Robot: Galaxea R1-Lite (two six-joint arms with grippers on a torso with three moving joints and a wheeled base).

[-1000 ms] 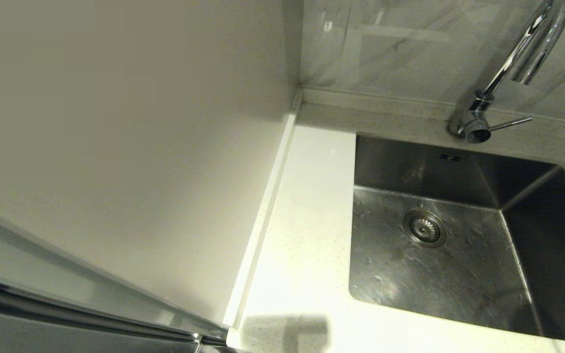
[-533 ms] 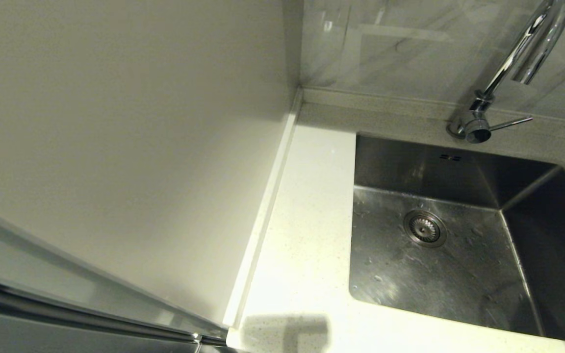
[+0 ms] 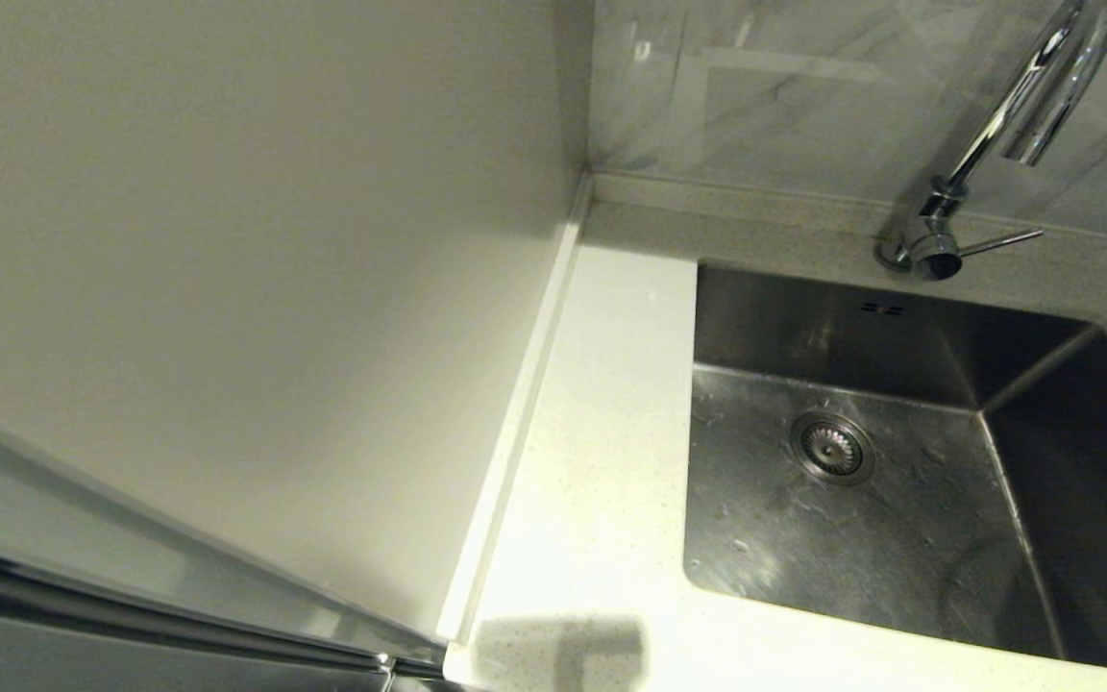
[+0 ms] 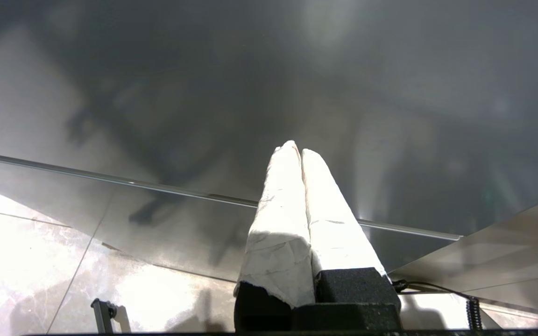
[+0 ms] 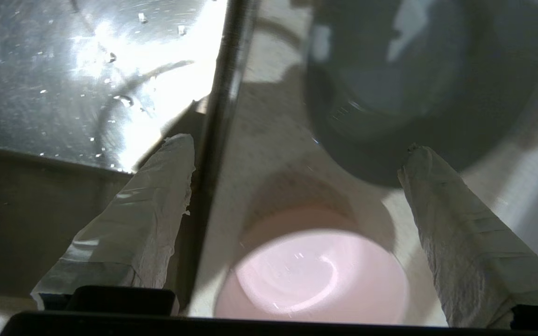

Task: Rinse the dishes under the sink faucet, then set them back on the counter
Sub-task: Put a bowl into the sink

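Note:
The steel sink (image 3: 899,538) with its round drain strainer (image 3: 832,447) lies in the white counter (image 3: 602,461), under the chrome gooseneck faucet (image 3: 996,125) and its side lever (image 3: 1000,240). No dish or arm shows in the head view. In the right wrist view my right gripper (image 5: 297,144) is open above the counter (image 5: 269,140) beside the sink's rim (image 5: 217,116). The pink bowl (image 5: 315,280) sits below, between its fingers. The blue-grey bowl (image 5: 414,84) stands just beyond, in shadow. The lilac plate is out of view. My left gripper (image 4: 297,149) is shut on nothing.
A tall pale panel (image 3: 227,240) walls off the counter's left side, with a low edge strip (image 3: 515,432) along it. Grey marbled tile (image 3: 784,96) backs the faucet. The left wrist view faces a brushed metal front (image 4: 390,93) above pale floor tile (image 4: 17,256).
A faint rounded reflection has appeared on the sink floor near its front right corner. Nothing else differs in the head view.

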